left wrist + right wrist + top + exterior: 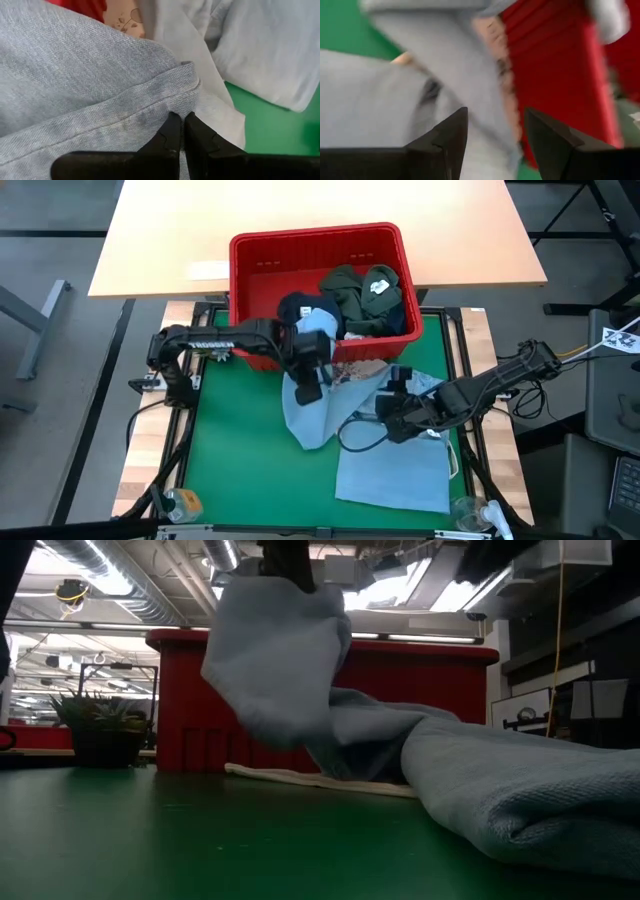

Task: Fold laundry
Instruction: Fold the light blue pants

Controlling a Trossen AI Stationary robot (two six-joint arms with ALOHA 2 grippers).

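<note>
A light blue denim garment (400, 465) lies spread on the green mat (240, 470), toward its right near part. One end of it (275, 650) is raised in front of the red basket (260, 270), with my left gripper (181, 125) shut on it. My right gripper (495, 112) hovers open over the garment's middle, a little right of the left one (308, 388), with nothing between its fingers. In the basket lie a dark olive garment (350, 290) and a navy one (305, 308). A pale leaf-printed cloth (125, 20) shows at the basket's foot. My left gripper pinches the light blue garment's stitched hem (172, 102) at a corner, between its two fingertips. The fingers come from above, slanting down. The held end hangs in loose folds (280, 670) below the gripper, while the rest of the garment (520, 790) lies on the mat.
The red slotted basket stands at the mat's far edge, with a wooden table (160, 240) behind it. A dark cable (355, 442) hangs in a loop from the right arm, above the garment. Bare mat lies to the left and near left.
</note>
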